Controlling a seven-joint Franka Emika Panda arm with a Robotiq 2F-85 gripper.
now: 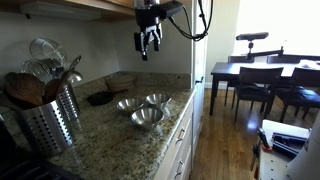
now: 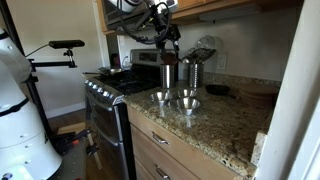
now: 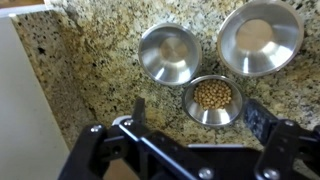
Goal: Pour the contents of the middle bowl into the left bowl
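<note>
In both exterior views we face the speckled granite counter (image 1: 108, 146) from differing sides, mid-distance | wrist view: we look down, close | shared: three shiny round steel bowls (image 3: 168, 54)

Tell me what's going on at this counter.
A robot arm's claw hangs open above three steel bowls on the granite counter, touching none of them. The small bowl just below it holds tan round pieces. The widest bowl and the other small bowl look empty. Nothing is lifted or poured yet.
</note>
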